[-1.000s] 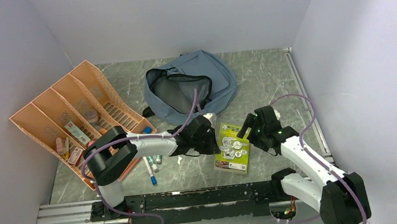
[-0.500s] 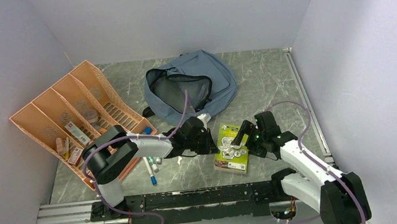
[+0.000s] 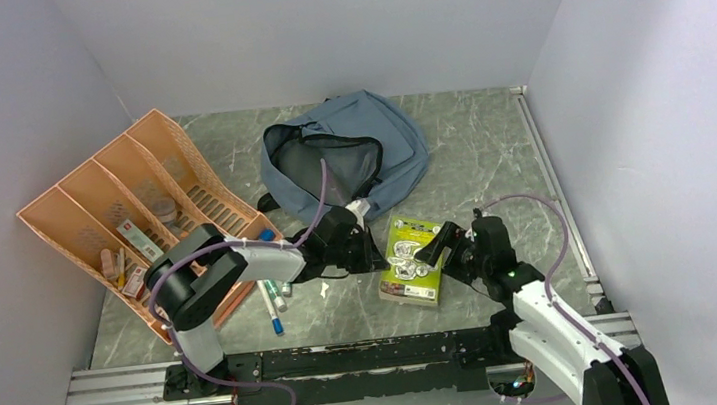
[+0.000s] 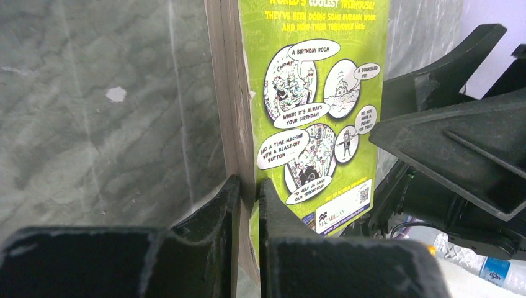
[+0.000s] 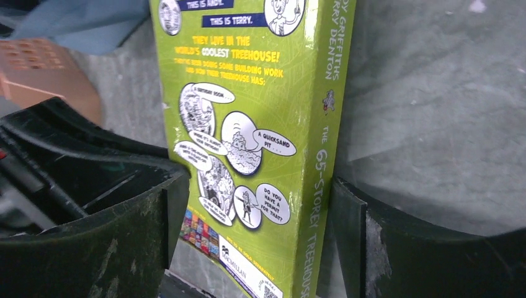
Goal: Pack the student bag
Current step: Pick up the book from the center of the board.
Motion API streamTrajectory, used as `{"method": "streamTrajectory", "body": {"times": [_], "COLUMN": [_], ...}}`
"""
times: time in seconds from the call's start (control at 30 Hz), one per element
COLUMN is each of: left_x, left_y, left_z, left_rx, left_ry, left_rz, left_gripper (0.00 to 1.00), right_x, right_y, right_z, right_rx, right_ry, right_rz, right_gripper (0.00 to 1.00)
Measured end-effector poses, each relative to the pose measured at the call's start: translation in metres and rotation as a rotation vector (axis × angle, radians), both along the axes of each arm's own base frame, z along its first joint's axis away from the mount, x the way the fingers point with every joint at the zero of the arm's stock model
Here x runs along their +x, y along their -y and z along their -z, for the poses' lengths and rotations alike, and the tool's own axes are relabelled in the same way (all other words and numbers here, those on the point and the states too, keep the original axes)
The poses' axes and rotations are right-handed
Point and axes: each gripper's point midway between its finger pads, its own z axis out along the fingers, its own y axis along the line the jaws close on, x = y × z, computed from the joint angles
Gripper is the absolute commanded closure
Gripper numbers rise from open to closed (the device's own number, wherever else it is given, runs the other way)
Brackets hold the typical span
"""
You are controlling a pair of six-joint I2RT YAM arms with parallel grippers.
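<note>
Packing looks barely started. The student bag lies unzipped, its contents too dark to tell. Just in front of the bag lies a green paperback. The left gripper pinches 1 of its edges, and the right gripper straddles it with jaws spread wide. Markers in front and left of the bag also wait.

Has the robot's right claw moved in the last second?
Yes. The right gripper has shifted a little, and still straddles the green paperback book.

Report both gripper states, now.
Left gripper: shut, pinching the edge of the green book.
Right gripper: open, jaws either side of the green book, not clamped.
</note>
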Motion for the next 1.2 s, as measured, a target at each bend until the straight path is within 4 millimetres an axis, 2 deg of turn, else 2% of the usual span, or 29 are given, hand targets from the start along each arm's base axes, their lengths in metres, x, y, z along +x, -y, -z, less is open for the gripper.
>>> {"method": "streamTrajectory", "body": {"times": [0.13,0.27,0.4,0.53,0.63,0.73,0.87,0.93,1.07,1.13,1.2], "left_x": [0.003,0.004,0.006,0.007,0.008,0.010,0.015,0.014,0.019,0.024,0.031], "left_y": [-0.001,-0.001,0.000,0.001,0.002,0.005,0.001,-0.010,-0.026,-0.032,-0.035], "left_z": [0.000,0.000,0.000,-0.001,-0.004,-0.008,-0.009,-0.005,-0.018,-0.033,-0.057], "left_rx": [-0.001,0.001,0.003,0.006,0.004,0.005,0.049,0.103,0.184,0.205,0.202], "left_ry": [-0.001,0.008,0.024,0.034,0.038,0.041,0.048,0.034,0.062,0.093,0.151], "left_rz": [-0.002,0.008,0.020,0.028,0.029,0.025,0.006,-0.009,-0.034,-0.040,-0.042], "left_gripper": [0.93,0.92,0.91,0.88,0.82,0.73,0.57,0.50,0.44,0.44,0.45], "right_x": [0.004,-0.002,-0.010,-0.017,-0.018,-0.011,-0.007,-0.001,0.018,0.026,0.032], "right_y": [-0.008,-0.022,-0.030,-0.029,-0.027,-0.026,-0.019,-0.012,0.007,0.013,0.016], "right_z": [-0.003,-0.005,-0.004,0.000,-0.002,-0.016,-0.028,-0.039,-0.075,-0.095,-0.109], "right_rx": [0.090,0.200,0.253,0.238,0.204,0.169,0.082,0.033,-0.075,-0.112,-0.133], "right_ry": [0.076,0.084,0.049,0.015,0.002,0.028,0.038,0.061,0.156,0.209,0.248], "right_rz": [0.005,-0.017,-0.047,-0.065,-0.071,-0.088,-0.098,-0.078,-0.019,-0.001,0.005], "right_gripper": [0.20,0.25,0.38,0.58,0.70,0.86,0.98,1.00,1.00,1.00,1.00]}}
